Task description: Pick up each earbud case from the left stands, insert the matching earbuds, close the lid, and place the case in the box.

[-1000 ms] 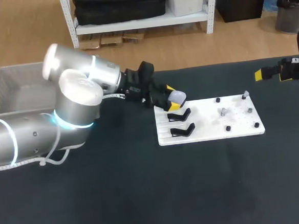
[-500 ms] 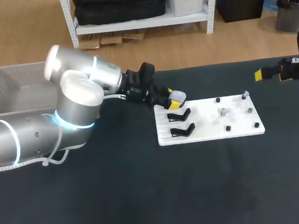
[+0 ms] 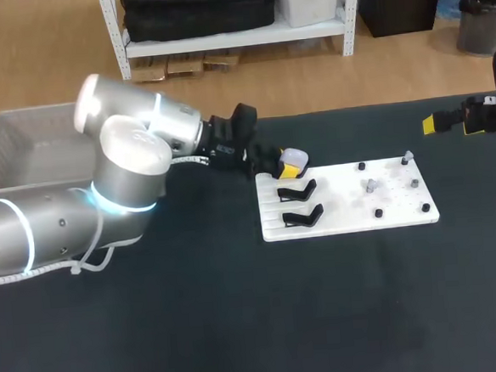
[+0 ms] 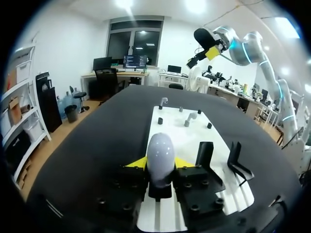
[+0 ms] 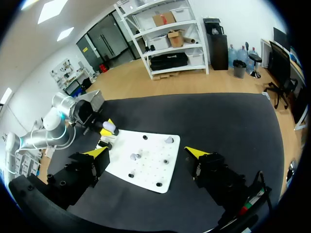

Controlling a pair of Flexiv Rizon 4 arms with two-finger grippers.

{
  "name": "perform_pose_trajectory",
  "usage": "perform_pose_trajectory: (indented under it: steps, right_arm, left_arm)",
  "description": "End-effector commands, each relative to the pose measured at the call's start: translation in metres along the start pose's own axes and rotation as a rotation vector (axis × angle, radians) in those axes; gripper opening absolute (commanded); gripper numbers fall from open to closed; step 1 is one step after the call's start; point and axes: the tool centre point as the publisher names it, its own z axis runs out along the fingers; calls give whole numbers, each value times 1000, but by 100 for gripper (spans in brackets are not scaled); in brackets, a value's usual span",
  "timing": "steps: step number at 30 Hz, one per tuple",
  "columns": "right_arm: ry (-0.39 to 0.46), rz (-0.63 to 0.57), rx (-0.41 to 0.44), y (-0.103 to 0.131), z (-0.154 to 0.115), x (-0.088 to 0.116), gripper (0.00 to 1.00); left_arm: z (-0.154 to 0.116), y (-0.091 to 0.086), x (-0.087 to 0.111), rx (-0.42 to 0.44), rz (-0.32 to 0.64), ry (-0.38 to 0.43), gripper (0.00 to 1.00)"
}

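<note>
A pale lilac earbud case [image 3: 295,158] [image 4: 160,153] stands on the rearmost stand at the left end of the white board [image 3: 352,208] [image 4: 170,124]. My left gripper [image 3: 287,170] [image 4: 160,164] has its yellow tips pressed against both sides of the case, shut on it. Two empty black stands [image 3: 299,191] [image 4: 204,155] sit beside it on the board. Small earbuds [image 3: 370,185] [image 4: 191,117] rest on pegs at the board's right part. Far off at the table's right edge, my right gripper [image 3: 431,124] [image 5: 148,153] hangs open and holds nothing.
A grey mesh basket [image 3: 23,138] sits at the far left behind my left arm. Several small black pegs [image 3: 378,213] dot the board's right half. Dark tabletop stretches in front of the board.
My left gripper's fingers have drawn in around the earbud case on its stand. The case and the right arm have stayed put.
</note>
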Motion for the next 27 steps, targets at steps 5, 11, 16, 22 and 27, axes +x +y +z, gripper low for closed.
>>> perform_pose_trajectory:
  steps: [5, 11, 16, 22, 27]
  right_arm:
    - [2, 0, -2, -1, 0, -1, 100]
    - [2, 0, -2, -1, 0, -1, 100]
    - [66, -42, -19, 22, 16, 9, 100]
    - [111, -68, -57, 57, 34, 13, 100]
    - [152, -106, -84, 80, 48, 14, 100]
  left_arm:
    - [-9, -4, -8, -12, 29, -9, 0]
    - [-24, -8, -23, -63, 61, 6, 0]
    - [-32, -16, -39, -79, 105, 12, 0]
    - [-30, -23, -56, -88, 159, 39, 0]
    - [-23, -28, -64, -84, 179, 45, 0]
